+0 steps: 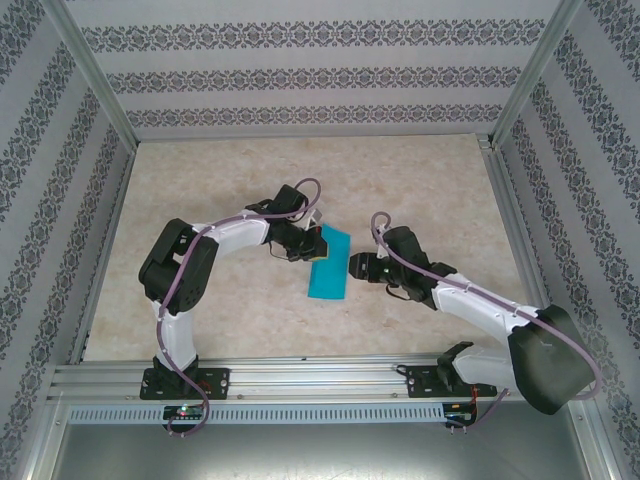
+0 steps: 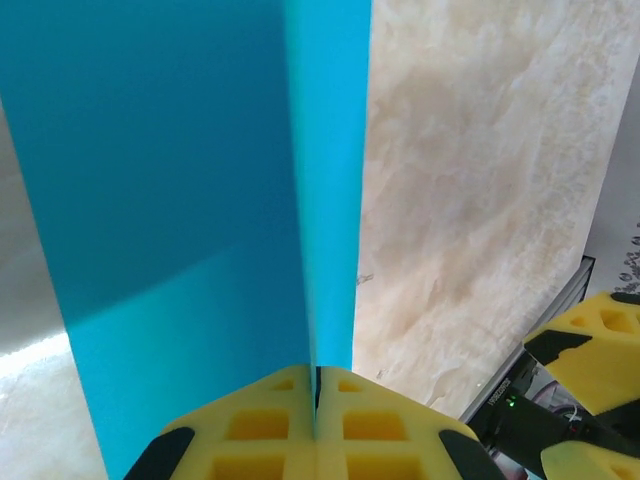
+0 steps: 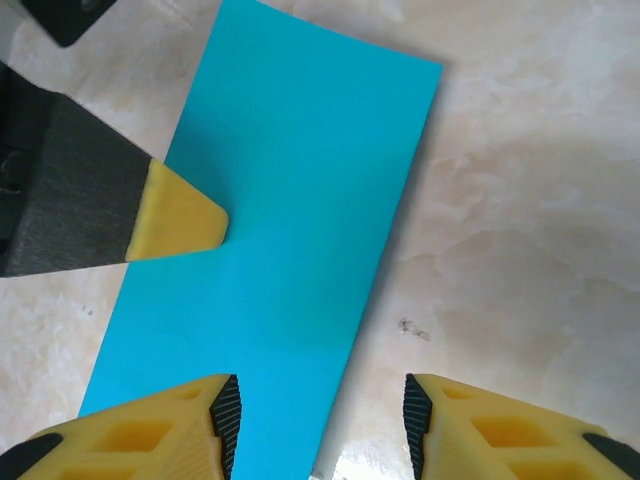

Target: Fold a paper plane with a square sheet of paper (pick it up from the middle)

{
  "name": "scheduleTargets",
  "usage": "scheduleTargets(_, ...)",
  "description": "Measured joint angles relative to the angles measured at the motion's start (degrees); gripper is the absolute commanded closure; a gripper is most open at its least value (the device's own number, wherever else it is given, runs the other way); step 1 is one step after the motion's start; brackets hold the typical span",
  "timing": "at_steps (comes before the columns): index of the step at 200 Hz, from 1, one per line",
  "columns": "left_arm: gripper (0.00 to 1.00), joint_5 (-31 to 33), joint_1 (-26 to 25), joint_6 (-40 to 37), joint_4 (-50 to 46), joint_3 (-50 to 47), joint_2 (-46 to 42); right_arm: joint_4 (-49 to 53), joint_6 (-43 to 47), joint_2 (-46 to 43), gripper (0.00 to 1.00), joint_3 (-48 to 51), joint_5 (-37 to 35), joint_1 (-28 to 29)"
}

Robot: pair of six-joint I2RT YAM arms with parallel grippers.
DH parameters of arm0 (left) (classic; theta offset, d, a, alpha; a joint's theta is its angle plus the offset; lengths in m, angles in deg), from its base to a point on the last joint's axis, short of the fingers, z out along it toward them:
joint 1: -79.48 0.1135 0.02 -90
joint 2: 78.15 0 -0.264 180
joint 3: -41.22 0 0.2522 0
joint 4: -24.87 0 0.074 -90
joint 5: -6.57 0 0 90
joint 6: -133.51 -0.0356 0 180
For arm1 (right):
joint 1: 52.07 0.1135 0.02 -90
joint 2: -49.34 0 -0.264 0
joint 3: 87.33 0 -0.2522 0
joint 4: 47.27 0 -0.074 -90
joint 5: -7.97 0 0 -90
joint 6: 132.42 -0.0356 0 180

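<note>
The square sheet of paper [image 1: 329, 266] is teal-blue and folded into a narrow rectangle near the middle of the table. My left gripper [image 1: 313, 246] is shut on its left long edge. In the left wrist view the yellow fingers [image 2: 270, 425] are pressed together on the paper [image 2: 180, 200], which runs away from them in two layers. My right gripper [image 1: 352, 267] stands open at the sheet's right side. In the right wrist view its fingers [image 3: 130, 440] straddle the right long edge of the paper [image 3: 300, 220]: one over the sheet, the other over bare table. The right gripper [image 3: 320, 412] holds nothing.
The marble-patterned tabletop [image 1: 420, 190] is walled by patterned panels and aluminium posts. An aluminium rail [image 1: 300, 378] with the arm bases runs along the near edge. One left finger [image 3: 178, 222] lies on the paper in the right wrist view.
</note>
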Motion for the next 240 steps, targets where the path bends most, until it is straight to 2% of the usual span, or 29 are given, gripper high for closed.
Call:
scheduleTargets(63, 0.96, 1.77, -0.04, 0.87, -0.20, -0.74, 0.00, -0.39, 6.27, -7.32, 0.46, 2.54, -9.70, 10.36)
scheduleTargets(110, 0.96, 2.21, -0.04, 1.11, -0.22, -0.81, 0.00, 3.19, 8.11, -8.02, 0.35, 2.27, -13.09, 11.37)
scheduleTargets(150, 0.96, 2.38, -0.04, 1.14, -0.20, -0.85, 0.00, 4.59, 7.43, -8.48, 0.37, 2.27, -12.81, 9.16)
scheduleTargets(181, 0.95, 2.38, -0.04, 1.16, -0.20, -0.90, 0.00, 4.24, 8.11, -10.71, 0.38, 2.64, -11.91, 9.79)
scheduleTargets(240, 0.95, 2.38, -0.04, 1.49, -0.20, -0.94, 0.00, 2.47, 14.80, -9.86, 0.38, 2.89, -15.76, 19.47)
